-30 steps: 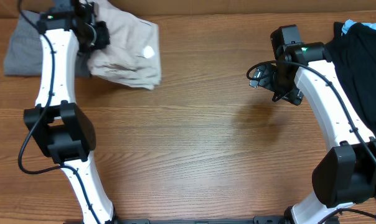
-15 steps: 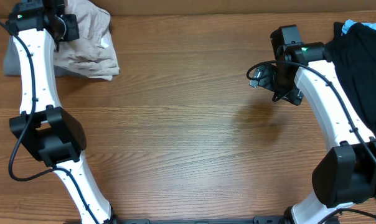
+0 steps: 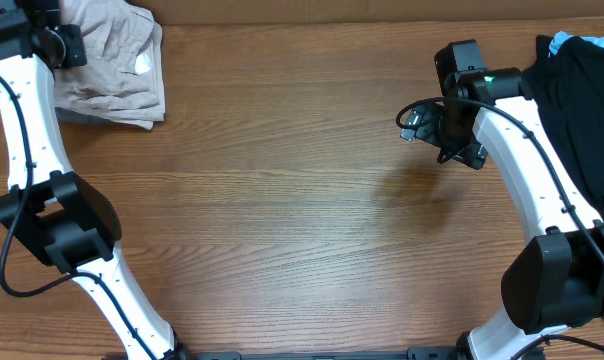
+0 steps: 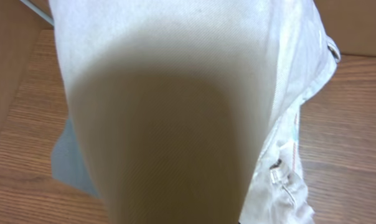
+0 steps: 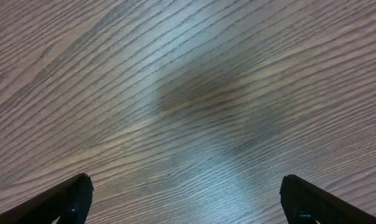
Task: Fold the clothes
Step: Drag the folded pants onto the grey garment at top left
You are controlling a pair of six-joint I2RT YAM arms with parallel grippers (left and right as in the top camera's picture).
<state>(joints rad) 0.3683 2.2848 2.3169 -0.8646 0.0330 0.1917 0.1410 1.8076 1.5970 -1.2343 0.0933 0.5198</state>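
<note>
The beige shorts (image 3: 112,70) lie bunched at the table's far left corner, with a small white tag showing. My left gripper (image 3: 58,46) is at their left edge, shut on the cloth. In the left wrist view the beige shorts (image 4: 175,93) fill the middle of the frame and hide the fingers. A strip of the grey shorts (image 4: 70,168) shows beneath them, and in the overhead view it peeks out as a grey edge (image 3: 74,117). The black garment (image 3: 582,100) lies at the far right. My right gripper (image 3: 412,122) is open and empty above bare wood, its fingers (image 5: 188,205) spread wide.
A light blue item (image 3: 562,43) peeks out from under the black garment at the far right corner. A cardboard-coloured wall (image 3: 382,10) runs along the table's back edge. The wooden table (image 3: 302,220) stretches between the arms.
My left gripper has moved left along the back edge, dragging the beige shorts to the far left corner over the grey shorts. The right arm has not moved.
</note>
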